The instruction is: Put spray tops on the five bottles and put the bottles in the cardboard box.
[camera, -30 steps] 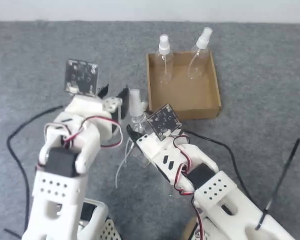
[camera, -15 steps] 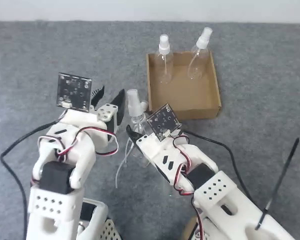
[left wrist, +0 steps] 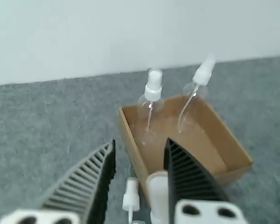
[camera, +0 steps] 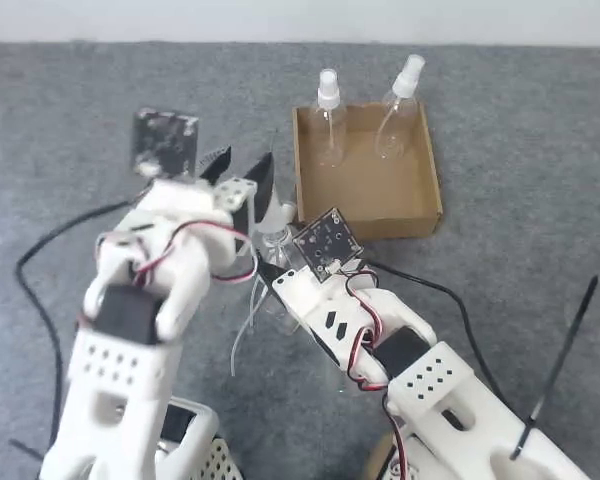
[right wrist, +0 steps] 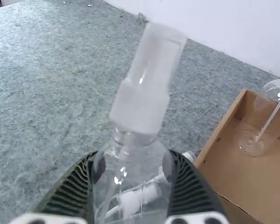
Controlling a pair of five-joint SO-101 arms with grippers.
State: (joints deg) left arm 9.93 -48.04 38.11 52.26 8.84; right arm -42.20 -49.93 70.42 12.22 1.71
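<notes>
Brought the left gripper, jaws apart, back in close to the spray top on the bottle, held tight in the right gripper just beside the cardboard box; looks ready to fix that top.

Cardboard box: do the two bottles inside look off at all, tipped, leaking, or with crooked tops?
One thing. In the brown cardboard box, the clear plastic bottle with a white spray top on the robot's left side stands upright, but the other clear bottle leans, its top tilted away from its neighbour. No spill or damage shows.
</notes>
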